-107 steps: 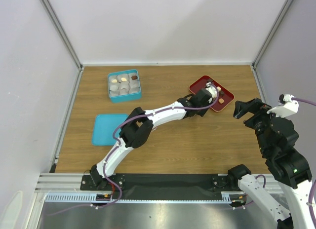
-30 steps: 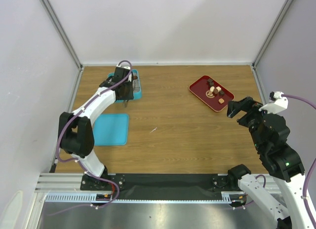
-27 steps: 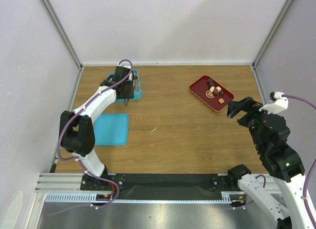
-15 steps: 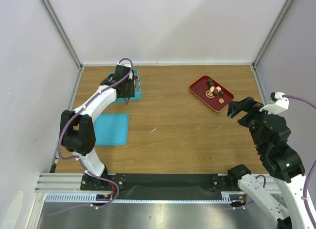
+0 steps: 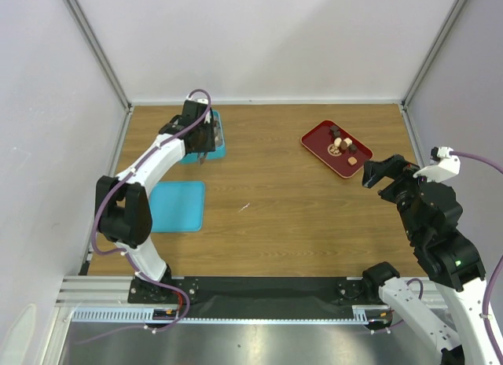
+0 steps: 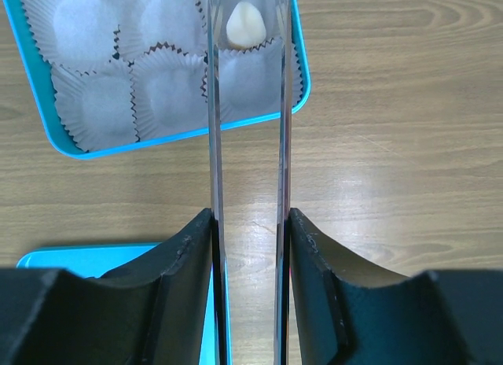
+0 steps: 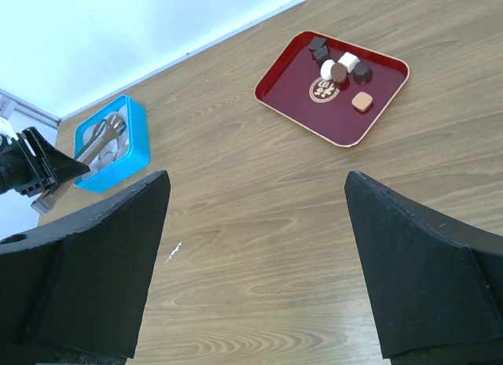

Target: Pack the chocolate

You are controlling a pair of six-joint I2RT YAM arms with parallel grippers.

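Observation:
Several brown, tan and cream chocolates (image 5: 343, 144) lie on a red tray (image 5: 317, 147) at the back right, also in the right wrist view (image 7: 339, 68). My left gripper (image 5: 199, 138) (image 6: 250, 219) is shut on long metal tongs (image 6: 213, 129) over a blue box (image 5: 220, 141) of white paper cups (image 6: 94, 105). A cream chocolate (image 6: 245, 25) sits between the tong tips above a cup; I cannot tell whether it is pinched or resting. My right gripper (image 5: 379, 171) (image 7: 255, 176) is open and empty, above the table near the tray.
The blue lid (image 5: 177, 206) lies flat in front of the box on the left. A small white fleck (image 5: 245, 207) lies mid-table. Grey walls close in the wooden table on three sides.
My left arm has swung from the red tray across to the blue box with the tongs. Over the last second it has edged slightly further back. The right arm has barely moved.

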